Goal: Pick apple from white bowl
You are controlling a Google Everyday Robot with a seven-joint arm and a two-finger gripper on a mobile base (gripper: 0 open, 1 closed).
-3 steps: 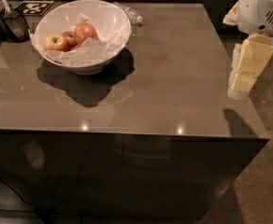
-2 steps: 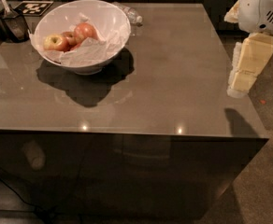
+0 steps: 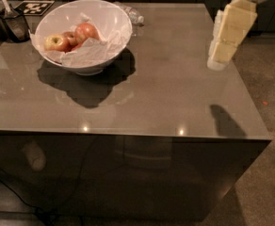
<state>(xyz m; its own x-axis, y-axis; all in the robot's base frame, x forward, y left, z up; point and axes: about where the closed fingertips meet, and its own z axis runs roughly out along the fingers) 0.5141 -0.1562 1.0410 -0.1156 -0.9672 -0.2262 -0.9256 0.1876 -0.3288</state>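
Note:
The white bowl (image 3: 114, 20) stands at the table's far left, lined with crumpled white paper. The reddish-pink apple (image 3: 86, 32) lies inside it toward the back. A paler, mostly yellow apple (image 3: 56, 42) lies to its left, and a third apple (image 3: 70, 36) shows partly between them. My gripper (image 3: 218, 61) hangs on its pale arm over the table's right side, well to the right of the bowl and above the surface, holding nothing that I can see.
The grey-brown glossy table (image 3: 165, 98) ends at a front edge and a right edge near the gripper. A dark holder with a utensil (image 3: 12, 22) and a marker tag (image 3: 34, 7) sit at the far left. A clear bottle (image 3: 133, 16) lies behind the bowl.
My gripper has moved left and slightly up, further over the table toward the bowl. The bowl and apples have not moved.

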